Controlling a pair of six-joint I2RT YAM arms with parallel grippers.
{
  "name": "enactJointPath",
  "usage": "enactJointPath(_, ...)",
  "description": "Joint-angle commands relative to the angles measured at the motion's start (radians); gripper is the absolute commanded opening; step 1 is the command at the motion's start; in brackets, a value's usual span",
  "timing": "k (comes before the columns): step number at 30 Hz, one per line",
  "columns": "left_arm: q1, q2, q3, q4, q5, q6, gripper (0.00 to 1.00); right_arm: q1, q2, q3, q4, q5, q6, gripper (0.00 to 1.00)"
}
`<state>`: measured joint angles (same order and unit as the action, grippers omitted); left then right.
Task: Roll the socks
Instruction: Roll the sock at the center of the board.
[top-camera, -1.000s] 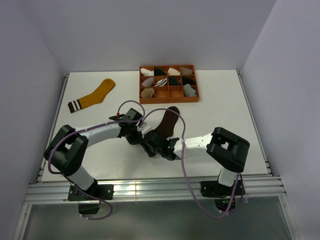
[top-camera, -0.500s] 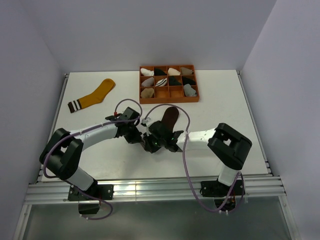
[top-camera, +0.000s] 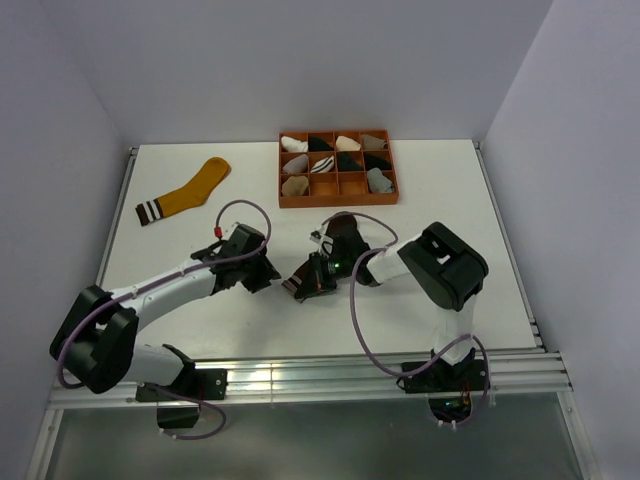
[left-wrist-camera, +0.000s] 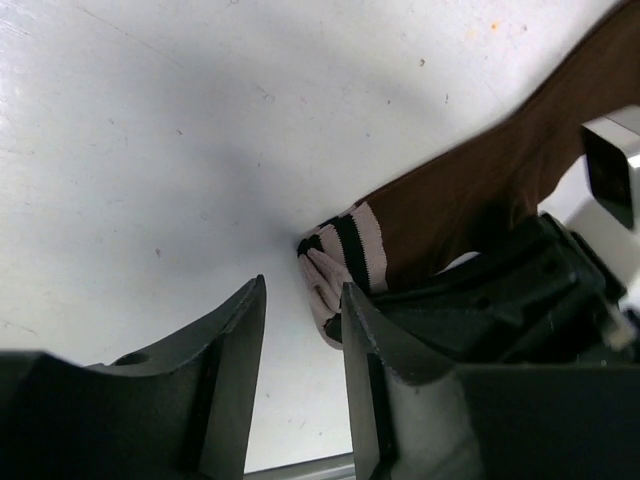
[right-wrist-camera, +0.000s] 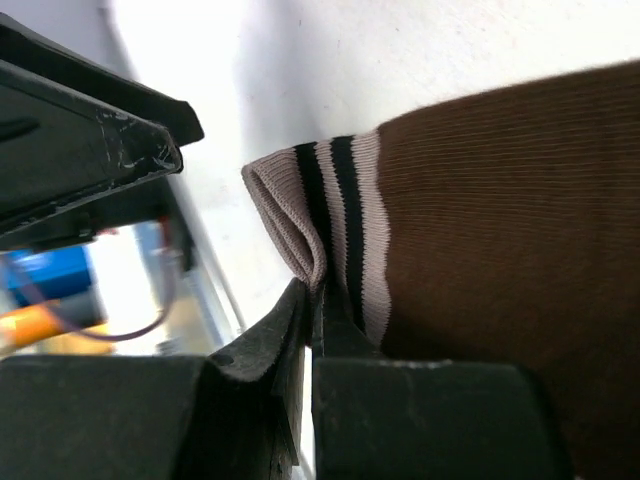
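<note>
While the right pincer (right-wrist-camera: 315, 325) stood clamped on the striped cuff (right-wrist-camera: 335, 215) of the dark brown sock (right-wrist-camera: 480, 230), a fold of the pale, black-banded ribbing pinched between its closed fingers, the left pincer (left-wrist-camera: 300, 370) hung just beside that cuff with its fingers apart and nothing between them. The brown sock lay flat on the white table (top-camera: 450, 180) near its middle, cuff toward the near edge and foot stretching away toward the far side, partly hidden under the right arm (seen from above, the two arms met over this spot, the left reaching in from the left). At the far left of the table, well apart from both arms, the mustard-yellow sock (top-camera: 192, 188) lay flat and unrolled, its dark-and-white striped cuff pointing to the near left. Behind the brown sock, at the far middle of the table, stood an orange-brown tray (top-camera: 338, 203) divided into twelve compartments, most of them holding small sock bundles (top-camera: 294, 144) in white, black, beige and grey, with several compartments in the nearest row bare
</note>
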<state>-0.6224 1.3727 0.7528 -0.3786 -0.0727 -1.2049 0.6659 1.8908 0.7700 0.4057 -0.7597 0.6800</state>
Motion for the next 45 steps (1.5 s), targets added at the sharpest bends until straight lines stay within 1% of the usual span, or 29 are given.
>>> enactJointPath(1, 0.003, -0.078, -0.072, 0.145, 0.000, 0.024, 0.41, -0.031, 0.050, -0.032, 0.194, -0.164, 0.162, 0.00)
enactJointPath(2, 0.003, -0.087, -0.090, 0.165, 0.005, 0.025, 0.39, -0.037, 0.071, -0.040, 0.246, -0.174, 0.182, 0.00)
enactJointPath(4, 0.001, -0.112, -0.142, 0.213, 0.023, 0.028, 0.36, -0.058, 0.093, -0.058, 0.287, -0.193, 0.237, 0.00)
enactJointPath(6, 0.000, -0.121, -0.180, 0.256, 0.033, 0.031, 0.34, -0.071, 0.119, -0.066, 0.318, -0.202, 0.257, 0.00)
enactJointPath(8, -0.003, -0.123, -0.201, 0.294, 0.042, 0.041, 0.31, -0.074, 0.137, -0.066, 0.321, -0.205, 0.271, 0.00)
enactJointPath(12, -0.019, -0.100, -0.247, 0.369, 0.063, 0.061, 0.29, -0.080, 0.159, -0.060, 0.308, -0.202, 0.270, 0.00)
enactJointPath(15, -0.034, -0.077, -0.257, 0.426, 0.085, 0.067, 0.31, -0.078, 0.165, -0.055, 0.285, -0.194, 0.251, 0.00)
enactJointPath(19, -0.048, -0.054, -0.271, 0.460, 0.077, 0.067, 0.33, -0.078, 0.153, -0.038, 0.193, -0.171, 0.204, 0.00)
enactJointPath(22, -0.048, -0.041, -0.276, 0.466, 0.076, 0.064, 0.34, -0.078, 0.152, -0.031, 0.170, -0.162, 0.188, 0.00)
enactJointPath(35, -0.048, 0.031, -0.254, 0.489, 0.077, 0.048, 0.33, -0.080, 0.165, -0.017, 0.127, -0.153, 0.165, 0.00)
enactJointPath(39, -0.048, 0.013, -0.267, 0.509, 0.077, 0.047, 0.36, -0.078, 0.169, -0.015, 0.127, -0.155, 0.164, 0.00)
enactJointPath(40, -0.048, 0.009, -0.270, 0.511, 0.076, 0.044, 0.38, -0.080, 0.169, -0.015, 0.128, -0.153, 0.165, 0.00)
enactJointPath(41, -0.048, 0.002, -0.276, 0.514, 0.048, 0.044, 0.39, -0.078, 0.169, -0.017, 0.128, -0.153, 0.165, 0.00)
enactJointPath(45, -0.048, 0.012, -0.268, 0.500, 0.045, 0.044, 0.40, -0.078, 0.172, -0.012, 0.122, -0.151, 0.164, 0.00)
